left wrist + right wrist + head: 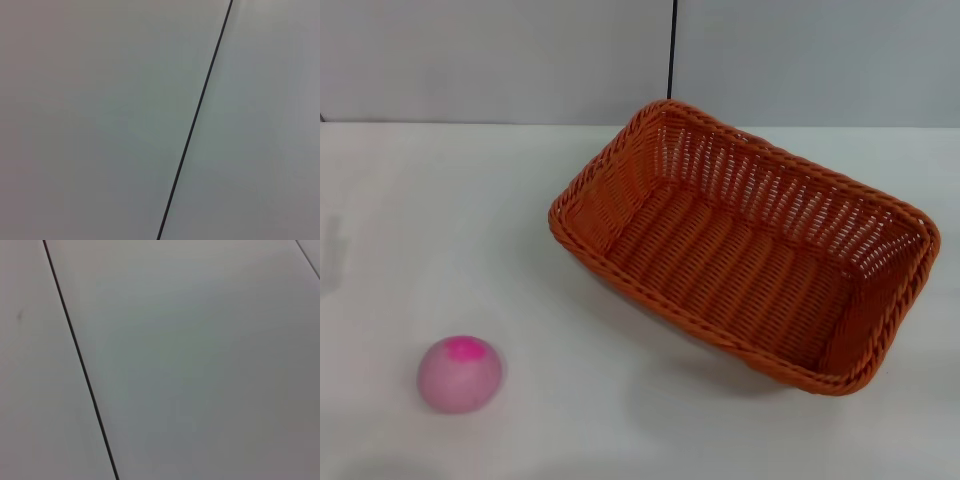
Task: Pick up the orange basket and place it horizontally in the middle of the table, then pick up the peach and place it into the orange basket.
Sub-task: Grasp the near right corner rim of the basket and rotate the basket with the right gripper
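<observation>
Head view, we count one basket [745,245] lying askew, one peach [460,373] well apart, table [440,220], both grippers' jaws unseen, cannot tell.

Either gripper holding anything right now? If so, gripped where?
Nothing is held. The orange basket and the peach both sit free on the table; neither gripper is in view.

A broad, smooth white table [440,220] carries two things. A large rectangular orange-brown woven basket [745,250] with a braided rim sits on its right half, turned at a slant, open side up. A small round pale pink peach [460,373] with a magenta patch lies near the front left, well apart from the basket.
</observation>
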### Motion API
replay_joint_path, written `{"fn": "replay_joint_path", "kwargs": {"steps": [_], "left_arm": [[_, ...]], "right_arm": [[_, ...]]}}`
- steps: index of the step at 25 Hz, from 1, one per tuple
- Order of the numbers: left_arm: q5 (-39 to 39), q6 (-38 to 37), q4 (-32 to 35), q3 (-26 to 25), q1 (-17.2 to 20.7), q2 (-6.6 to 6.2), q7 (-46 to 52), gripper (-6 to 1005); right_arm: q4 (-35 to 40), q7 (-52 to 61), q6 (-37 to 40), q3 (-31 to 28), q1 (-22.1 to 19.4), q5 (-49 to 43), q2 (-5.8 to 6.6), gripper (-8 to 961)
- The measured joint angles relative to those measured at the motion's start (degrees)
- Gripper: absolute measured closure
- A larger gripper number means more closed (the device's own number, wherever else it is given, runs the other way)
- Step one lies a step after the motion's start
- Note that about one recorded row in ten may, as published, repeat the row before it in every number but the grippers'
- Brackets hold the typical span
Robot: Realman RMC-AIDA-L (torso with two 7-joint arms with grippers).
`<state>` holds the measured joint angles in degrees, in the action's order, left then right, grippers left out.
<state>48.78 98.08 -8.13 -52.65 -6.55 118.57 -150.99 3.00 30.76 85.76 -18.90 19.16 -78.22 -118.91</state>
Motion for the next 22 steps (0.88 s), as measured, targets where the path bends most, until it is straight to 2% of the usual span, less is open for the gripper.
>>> {"fn": "replay_joint_path", "kwargs": {"steps": [13, 22], "left_arm": [[-0.08, 0.34, 0.49, -0.35, -0.4, -0.05, 1.42, 312], [-0.48, 0.46, 0.37, -0.04, -0.4, -0.17, 1.46, 317]], "right_arm": [[-0.02, 0.2, -0.01, 0.03, 0.24, 0.0, 0.0, 528], [3.09, 15.14, 0.49, 4.06, 0.43, -0.86, 0.31, 526]]}}
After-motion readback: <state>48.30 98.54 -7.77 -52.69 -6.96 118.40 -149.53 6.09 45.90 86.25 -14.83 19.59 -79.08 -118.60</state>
